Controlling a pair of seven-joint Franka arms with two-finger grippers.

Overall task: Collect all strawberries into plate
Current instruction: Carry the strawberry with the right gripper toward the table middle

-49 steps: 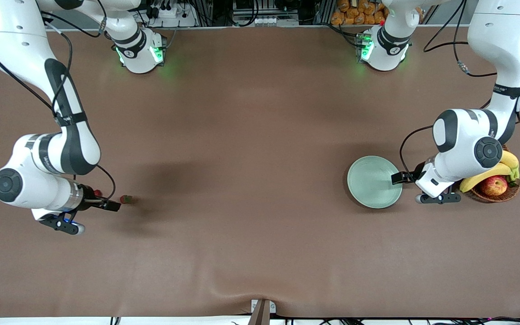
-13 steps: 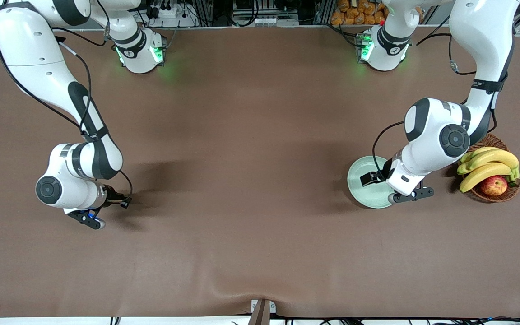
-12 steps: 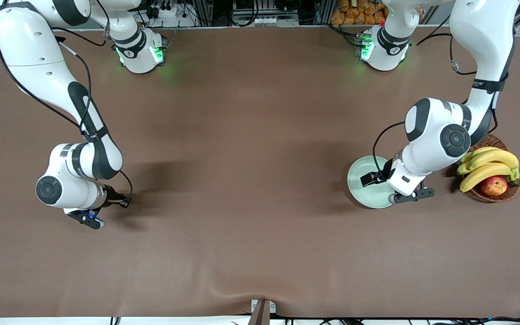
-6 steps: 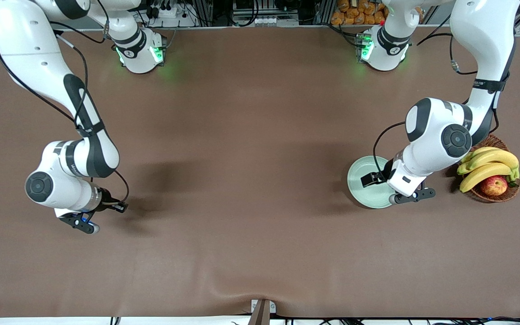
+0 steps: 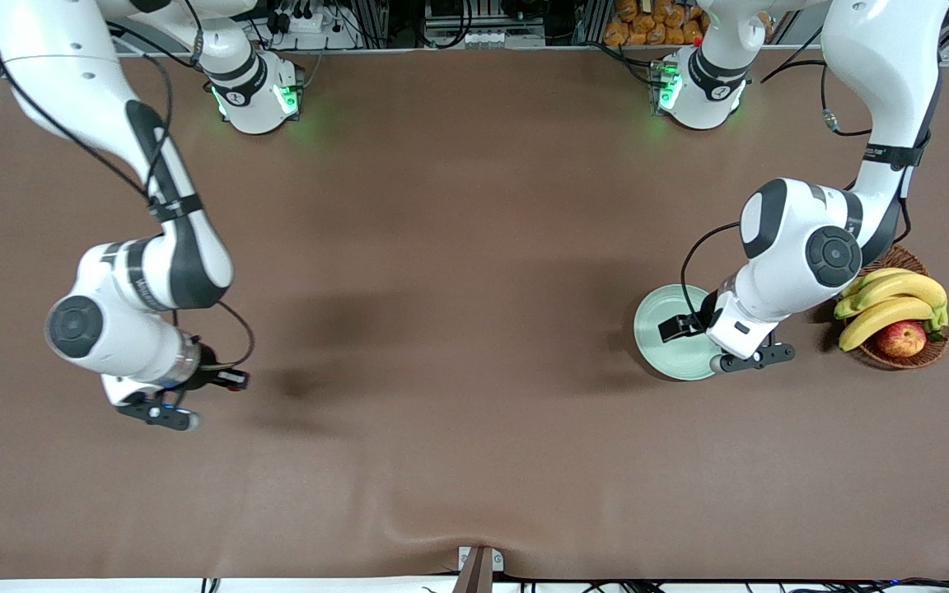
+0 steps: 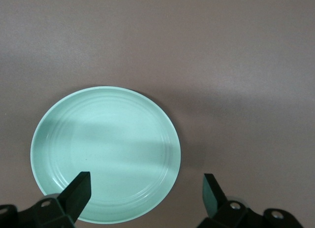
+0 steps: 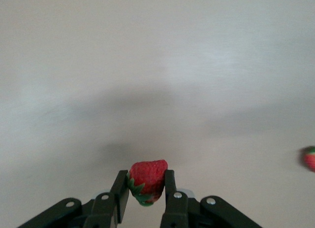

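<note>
Right gripper (image 7: 146,188) clamped on strawberry (image 7: 147,179), up over bare brown table (image 5: 458,329) toward right arm's end – second strawberry (image 7: 309,158) lies on cloth near it. Left gripper (image 6: 146,193) spread wide, holding nothing, over edge of plate (image 6: 106,154) – plate bare, beside wicker basket (image 5: 903,356) with bananas (image 5: 890,301) and apple (image 5: 900,338). Cloth has ripple at its camera edge; cables, shelving above the arm bases
</note>
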